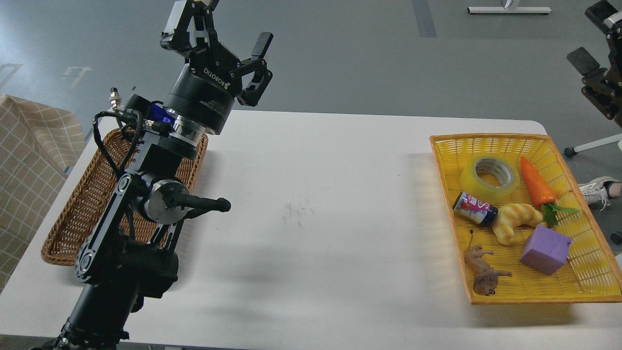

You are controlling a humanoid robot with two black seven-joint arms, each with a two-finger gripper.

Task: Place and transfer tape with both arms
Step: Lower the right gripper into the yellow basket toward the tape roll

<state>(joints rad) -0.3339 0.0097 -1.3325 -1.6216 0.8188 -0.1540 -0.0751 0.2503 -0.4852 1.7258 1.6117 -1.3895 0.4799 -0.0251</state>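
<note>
The tape [490, 178], a translucent yellow roll with a grey-white core, lies flat in the far part of the yellow basket [486, 139] on the right of the table. My left gripper [227, 30] is raised above the table's far left, open and empty, far from the tape. My right gripper [594, 38] is at the top right edge of the view, beyond the table's far right corner, partly cut off. Its two fingers stand apart with nothing between them.
The yellow basket also holds an orange carrot [536, 184], a small can [475, 208], a croissant [515, 221], a purple block [545, 250] and a toy lion [483, 273]. A brown wicker basket [77, 214] sits at the table's left, partly behind my left arm.
</note>
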